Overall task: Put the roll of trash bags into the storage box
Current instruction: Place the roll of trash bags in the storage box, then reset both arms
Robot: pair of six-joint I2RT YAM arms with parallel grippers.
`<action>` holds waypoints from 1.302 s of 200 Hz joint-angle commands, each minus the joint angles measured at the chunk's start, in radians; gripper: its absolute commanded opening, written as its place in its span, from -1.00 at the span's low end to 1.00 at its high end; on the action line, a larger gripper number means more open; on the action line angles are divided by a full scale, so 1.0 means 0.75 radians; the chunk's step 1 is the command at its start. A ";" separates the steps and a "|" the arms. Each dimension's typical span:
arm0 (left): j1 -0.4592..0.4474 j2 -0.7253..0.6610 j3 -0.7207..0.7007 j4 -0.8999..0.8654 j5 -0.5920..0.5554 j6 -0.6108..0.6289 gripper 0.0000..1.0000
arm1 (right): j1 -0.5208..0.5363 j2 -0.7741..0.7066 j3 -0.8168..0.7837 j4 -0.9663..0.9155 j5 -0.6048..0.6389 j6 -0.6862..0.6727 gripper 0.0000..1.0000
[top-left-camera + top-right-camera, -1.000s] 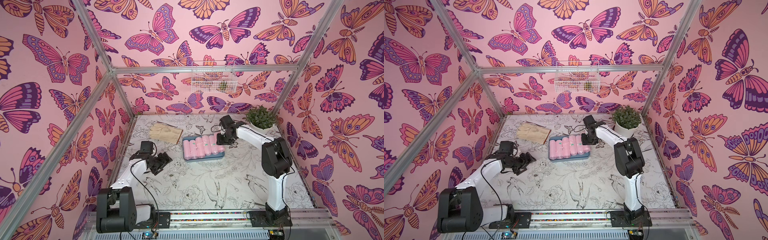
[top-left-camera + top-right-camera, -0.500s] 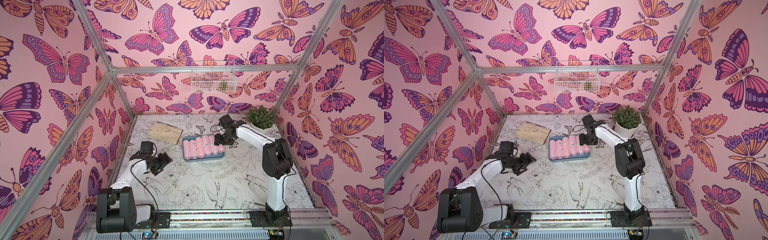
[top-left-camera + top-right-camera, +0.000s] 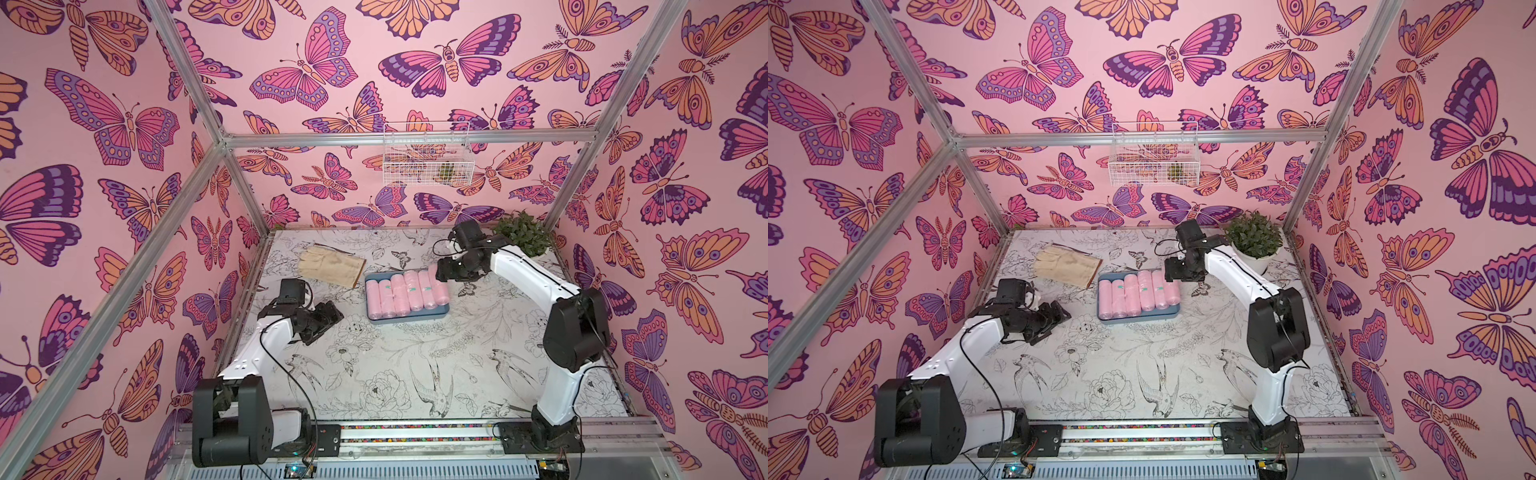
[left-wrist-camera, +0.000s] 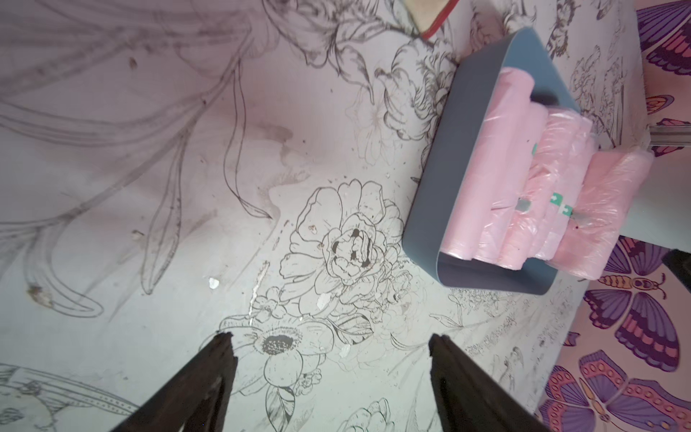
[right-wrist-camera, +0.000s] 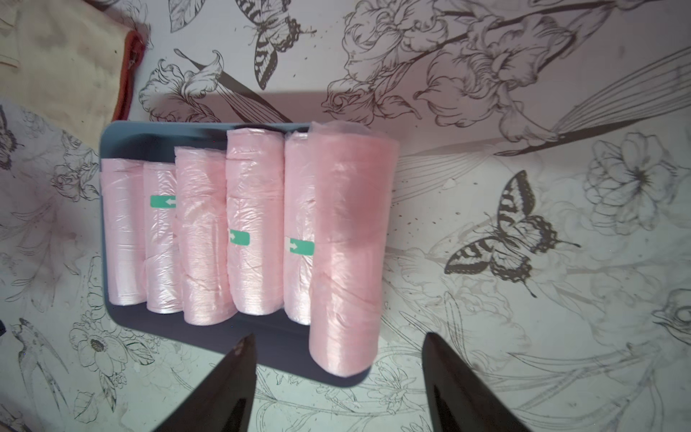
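Note:
The slate-blue storage box (image 3: 409, 319) (image 3: 1138, 318) (image 5: 123, 139) (image 4: 441, 149) lies mid-table with several pink rolls side by side in it. The roll of trash bags (image 3: 440, 286) (image 3: 1172, 286) (image 5: 349, 243) (image 4: 613, 209) lies along the box's right end, higher than its neighbour and overlapping the rim. My right gripper (image 3: 442, 273) (image 3: 1169, 274) (image 5: 338, 338) hovers at that roll's far end, open, with both fingers clear of it. My left gripper (image 3: 337, 315) (image 3: 1064, 311) (image 4: 331, 336) is open and empty over bare table, left of the box.
A beige glove (image 3: 332, 268) lies behind and left of the box. A potted plant (image 3: 521, 237) stands in the back right corner, close behind the right arm. A white wire basket (image 3: 428, 160) hangs on the back wall.
The right gripper's jaws have spread apart at the end of the rightmost roll, which now lies free of them. The left arm has moved only slightly.

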 commanded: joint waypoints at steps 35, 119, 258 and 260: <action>0.011 -0.244 -0.091 0.329 -0.420 0.140 0.74 | -0.280 -0.396 -0.413 0.228 0.075 -0.049 0.47; 0.010 -0.334 -0.492 1.042 -0.681 0.473 0.91 | -0.533 -0.840 -1.149 0.935 0.184 -0.235 0.98; 0.013 0.170 -0.672 1.877 -0.741 0.535 1.00 | -0.542 -0.653 -1.536 1.800 0.444 -0.279 0.98; 0.012 0.188 -0.681 1.926 -0.745 0.535 1.00 | -0.543 -0.648 -1.529 1.796 0.443 -0.282 0.98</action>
